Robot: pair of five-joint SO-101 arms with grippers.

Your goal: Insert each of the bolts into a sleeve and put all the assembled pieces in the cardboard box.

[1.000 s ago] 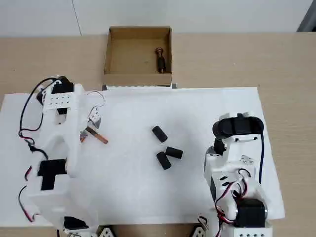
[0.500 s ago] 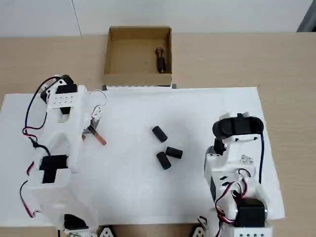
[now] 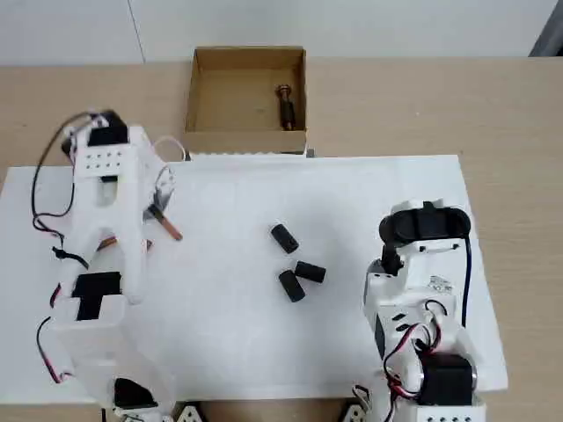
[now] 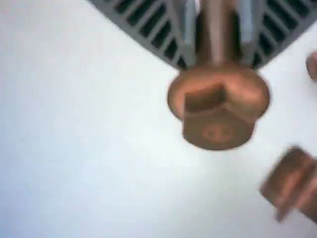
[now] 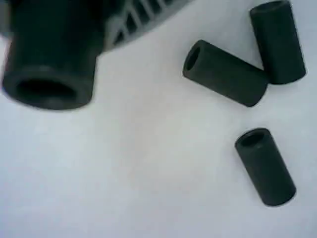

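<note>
Two things in hand. Pinches a bolt (image 4: pixel 218 106) in the left gripper (image 4: pixel 218 34), closed tight on the shank, hex head sticking out past the jaws. Clamps a sleeve (image 5: pixel 49 64) in the right gripper (image 5: pixel 59 25), closed around it, bore facing out. Has three loose sleeves (image 3: pixel 310 272) on the sheet (image 3: pixel 220 343), apart from the right jaws, and one assembled piece (image 3: pixel 285 105) in the box (image 3: pixel 246 141), far beyond both. Shows a second bolt (image 4: pixel 292 183), blurred, near the left jaws.

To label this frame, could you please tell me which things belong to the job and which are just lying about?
Job: left tool with gripped bolt; spare bolt; right tool with gripped sleeve; three loose sleeves; assembled piece; cardboard box.
Lying about: white sheet; table.
</note>
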